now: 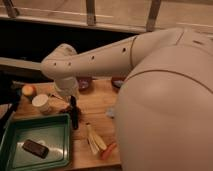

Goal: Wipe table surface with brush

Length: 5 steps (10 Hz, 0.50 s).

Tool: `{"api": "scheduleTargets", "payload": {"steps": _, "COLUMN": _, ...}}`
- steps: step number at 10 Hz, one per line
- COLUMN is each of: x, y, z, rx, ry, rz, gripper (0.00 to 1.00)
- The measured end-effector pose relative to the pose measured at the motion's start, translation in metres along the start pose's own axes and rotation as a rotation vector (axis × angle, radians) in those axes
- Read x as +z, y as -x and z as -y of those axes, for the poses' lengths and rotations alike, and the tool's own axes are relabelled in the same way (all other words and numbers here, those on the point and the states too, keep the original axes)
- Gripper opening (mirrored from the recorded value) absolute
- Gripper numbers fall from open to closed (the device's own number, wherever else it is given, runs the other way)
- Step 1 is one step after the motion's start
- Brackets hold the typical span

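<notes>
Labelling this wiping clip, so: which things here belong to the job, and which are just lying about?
Job: brush, held upright by the gripper over the table surface.
Lying about: green tray, dark block, white cup, peeled banana.

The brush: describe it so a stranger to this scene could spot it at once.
On the wooden table surface, find the green tray at lower left. By the tray's right rim, the tool on the white arm grips the brush upright. It is a slim all-black stick, unlike the squat dark block in the tray or the pale peeled banana.
</notes>
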Motion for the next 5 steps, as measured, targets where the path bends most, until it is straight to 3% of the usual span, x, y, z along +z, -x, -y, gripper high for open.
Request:
{"api": "scheduleTargets", "payload": {"steps": 2, "x": 0.001, "y": -0.007, "z": 0.052, "rx": 0.086, "ry": -0.119, "rz": -0.096, "gripper": 0.00}}
{"api": "scheduleTargets", "payload": {"steps": 5, "x": 0.001, "y": -0.018, "z": 0.087, "rx": 0.179, "ry": -0.177, "rz": -0.141, "gripper": 0.00}}
